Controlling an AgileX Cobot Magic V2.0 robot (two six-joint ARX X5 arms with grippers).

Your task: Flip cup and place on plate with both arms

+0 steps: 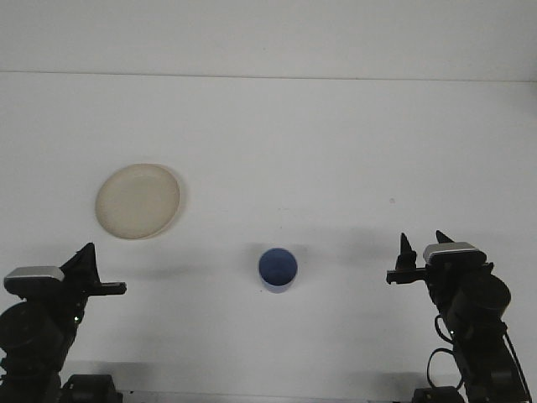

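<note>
A blue cup (278,269) stands on the white table, near the middle front. From above I cannot tell whether its mouth or its base faces up. A cream round plate (138,201) lies flat at the left, bare. My left gripper (85,256) hovers high at the front left corner, in front of the plate and far left of the cup. My right gripper (424,242) is at the front right, open, its two fingertips apart with nothing between them, well to the right of the cup.
The white table (336,151) runs back to a pale wall. Both arm bases rise from the front edge at the bottom corners.
</note>
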